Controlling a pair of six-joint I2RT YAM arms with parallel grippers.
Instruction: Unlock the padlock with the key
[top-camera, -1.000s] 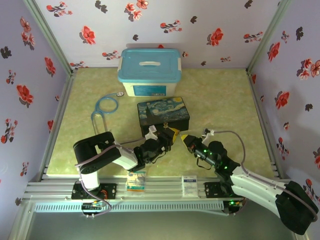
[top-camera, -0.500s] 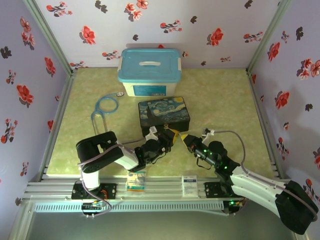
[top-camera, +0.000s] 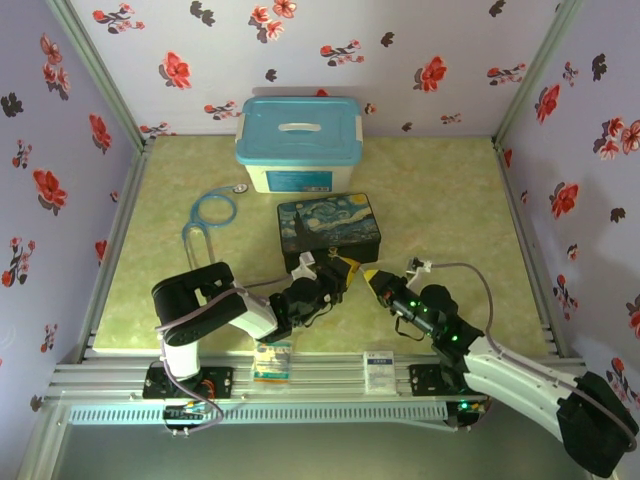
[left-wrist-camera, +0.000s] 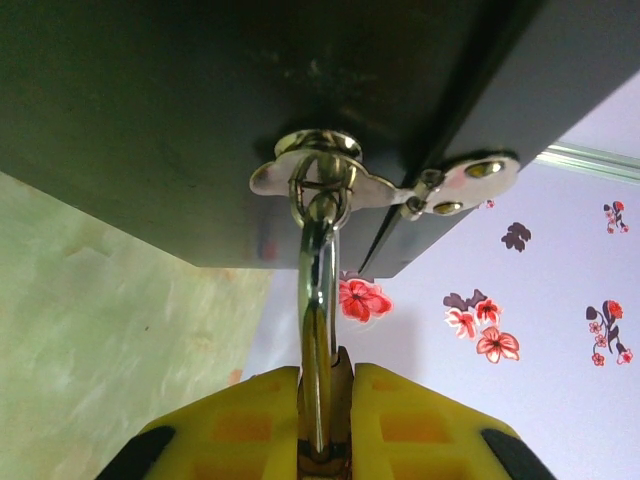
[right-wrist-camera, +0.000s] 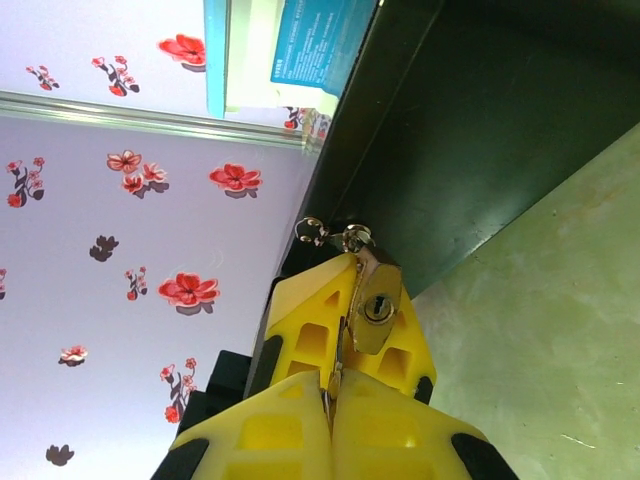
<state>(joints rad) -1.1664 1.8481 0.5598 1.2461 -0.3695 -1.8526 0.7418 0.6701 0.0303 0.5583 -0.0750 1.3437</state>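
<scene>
Key just short of the padlock!
The padlock hangs off the hasp on the box's 6 o'clock face, and the left tool is clamped on its body, keyhole facing out. The right tool is pinched tight on the key, with the keyhole at its 1 o'clock. Best play: nudge toward 1 o'clock, square the blade to the slot, slide in gently, then twist.
</scene>
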